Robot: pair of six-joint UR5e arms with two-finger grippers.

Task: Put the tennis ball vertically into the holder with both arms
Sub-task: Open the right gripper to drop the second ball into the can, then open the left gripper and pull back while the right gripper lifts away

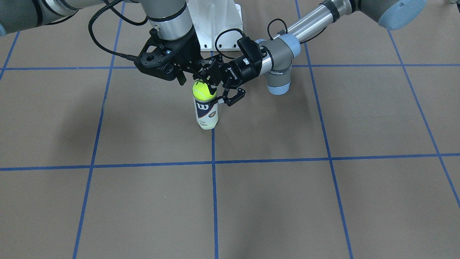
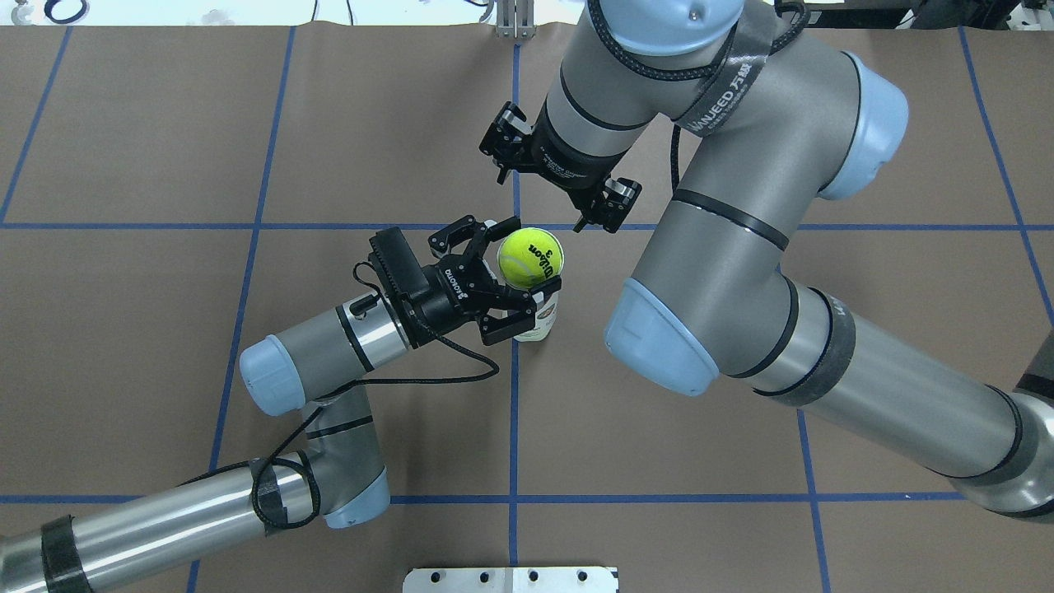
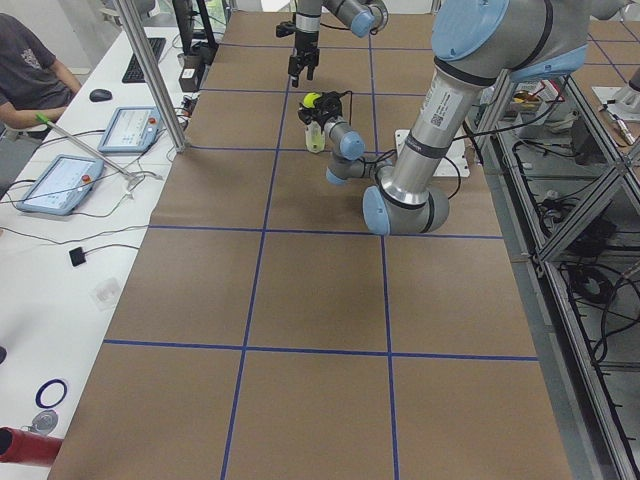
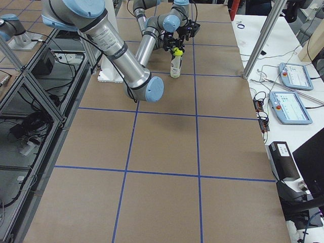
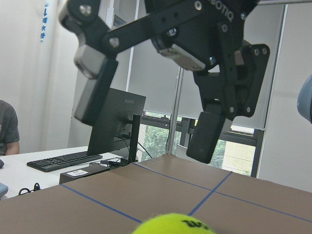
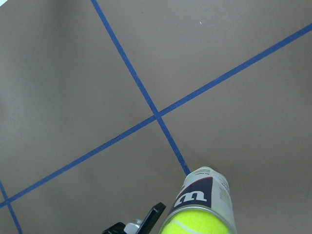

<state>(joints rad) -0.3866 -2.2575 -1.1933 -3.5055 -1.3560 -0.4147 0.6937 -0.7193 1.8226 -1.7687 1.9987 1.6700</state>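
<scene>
The holder (image 1: 206,114) stands upright on the brown table and also shows in the overhead view (image 2: 539,319). A yellow-green tennis ball (image 1: 204,90) rests on its open mouth, half above the rim (image 2: 531,257). My left gripper (image 2: 523,270) comes in level from the side. Its fingers sit on both sides of the holder's top, one pad against the rim. My right gripper (image 2: 541,198) hangs just above the ball, pointing down, jaws wide open and empty. It shows the same way in the left wrist view (image 5: 148,122). The right wrist view shows the ball (image 6: 195,225) in the holder (image 6: 202,195).
The white robot base (image 1: 215,21) stands just behind the holder. Blue tape lines cross the table. My right forearm and elbow (image 2: 741,272) hang over the table's right half. A side table with tablets (image 3: 60,180) and a seated person lies beyond the far edge.
</scene>
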